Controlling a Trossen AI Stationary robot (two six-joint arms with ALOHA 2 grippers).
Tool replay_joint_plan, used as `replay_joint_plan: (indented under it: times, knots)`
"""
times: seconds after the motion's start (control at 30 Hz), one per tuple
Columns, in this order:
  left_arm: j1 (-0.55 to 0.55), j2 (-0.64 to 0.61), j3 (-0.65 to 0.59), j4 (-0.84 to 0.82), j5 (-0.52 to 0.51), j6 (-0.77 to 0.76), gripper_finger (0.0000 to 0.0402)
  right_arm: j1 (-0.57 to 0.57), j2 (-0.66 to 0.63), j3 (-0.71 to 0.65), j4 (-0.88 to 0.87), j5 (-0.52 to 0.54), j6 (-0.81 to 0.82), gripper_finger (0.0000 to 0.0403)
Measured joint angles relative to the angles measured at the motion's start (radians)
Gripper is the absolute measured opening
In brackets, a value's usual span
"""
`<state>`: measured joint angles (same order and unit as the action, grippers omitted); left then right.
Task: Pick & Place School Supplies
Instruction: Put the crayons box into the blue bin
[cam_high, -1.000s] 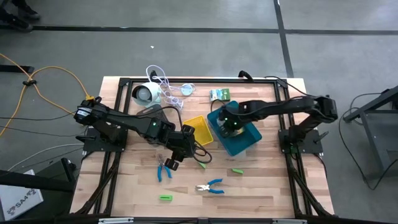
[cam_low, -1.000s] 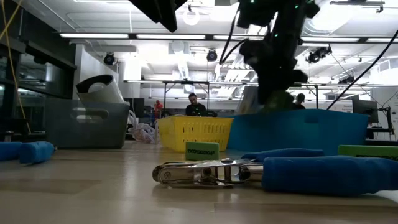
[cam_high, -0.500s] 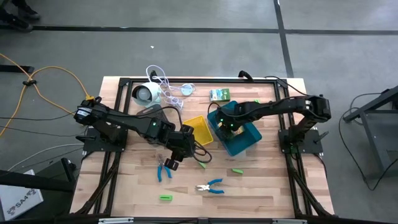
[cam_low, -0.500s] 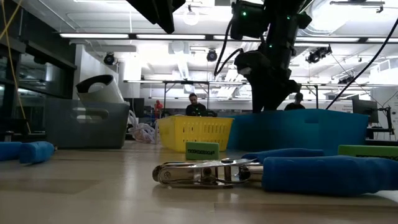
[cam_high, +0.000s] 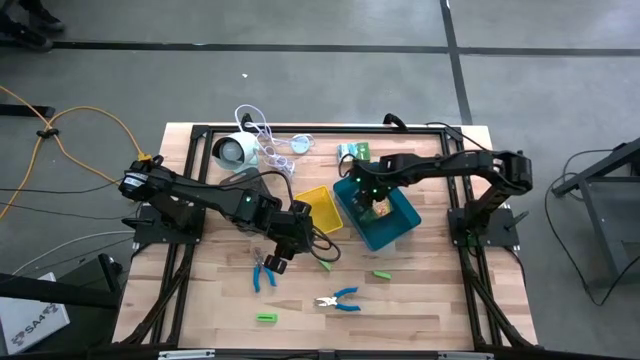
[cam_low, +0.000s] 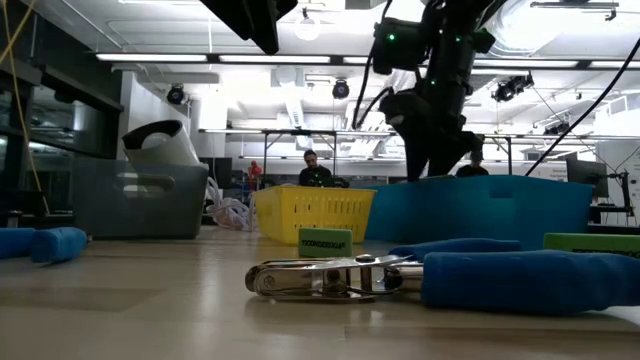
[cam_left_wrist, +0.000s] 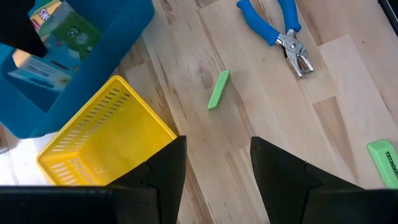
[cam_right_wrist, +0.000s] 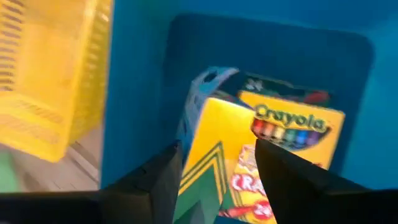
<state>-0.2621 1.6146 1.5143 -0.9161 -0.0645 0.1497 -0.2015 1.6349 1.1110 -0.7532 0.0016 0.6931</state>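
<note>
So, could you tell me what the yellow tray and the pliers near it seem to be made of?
Yellow tray: looks like moulded plastic, matte, with slotted walls. Pliers: shiny bare metal jaws, probably steel, with blue handles that look rubber- or plastic-coated; which one the look leaves open.

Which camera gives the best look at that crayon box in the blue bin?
The right wrist view: the crayon box shows up close, label readable. The high view shows a small speck in the blue bin; the left wrist view shows only a corner; the low view hides it.
</note>
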Motion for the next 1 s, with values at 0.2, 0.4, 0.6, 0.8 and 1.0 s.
replay_joint_plan:
  times: [0.2,0.4,0.6,0.8,1.0]
  knots:
    - [0.0,0.0,0.0,0.0,0.0,0.0,0.017,-0.029,0.0,0.0,-0.059,-0.001,-0.018,0.0173]
    - [0.0,0.0,0.0,0.0,0.0,0.0,0.017,-0.045,0.0,0.0,-0.108,-0.001,-0.036,0.0153]
    - [0.0,0.0,0.0,0.0,0.0,0.0,0.017,-0.055,0.0,0.0,-0.102,0.008,-0.066,0.0136]
    - [0.0,0.0,0.0,-0.002,0.0,-0.016,0.017,-0.055,-0.004,0.0,-0.072,0.084,-0.101,0.0121]
    - [0.0,0.0,0.0,-0.035,-0.001,-0.019,0.017,-0.055,-0.058,0.0,0.025,0.104,-0.17,0.0104]
